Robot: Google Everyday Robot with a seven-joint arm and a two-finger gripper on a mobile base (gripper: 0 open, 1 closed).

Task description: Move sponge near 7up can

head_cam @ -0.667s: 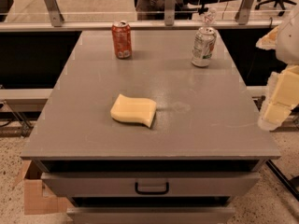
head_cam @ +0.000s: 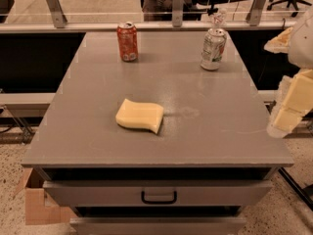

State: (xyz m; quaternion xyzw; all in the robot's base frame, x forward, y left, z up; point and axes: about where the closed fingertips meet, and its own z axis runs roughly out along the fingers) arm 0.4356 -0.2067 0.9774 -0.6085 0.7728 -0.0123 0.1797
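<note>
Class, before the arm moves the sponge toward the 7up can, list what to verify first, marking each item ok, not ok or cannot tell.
1. Sponge lies flat on the table, untouched: ok.
2. 7up can stands upright at the far right: ok.
3. Nothing stands between sponge and 7up can: ok.
4. Red-orange can is off that path, far left: ok.
5. Gripper is over the sponge: not ok; it hangs beyond the table's right edge.
</note>
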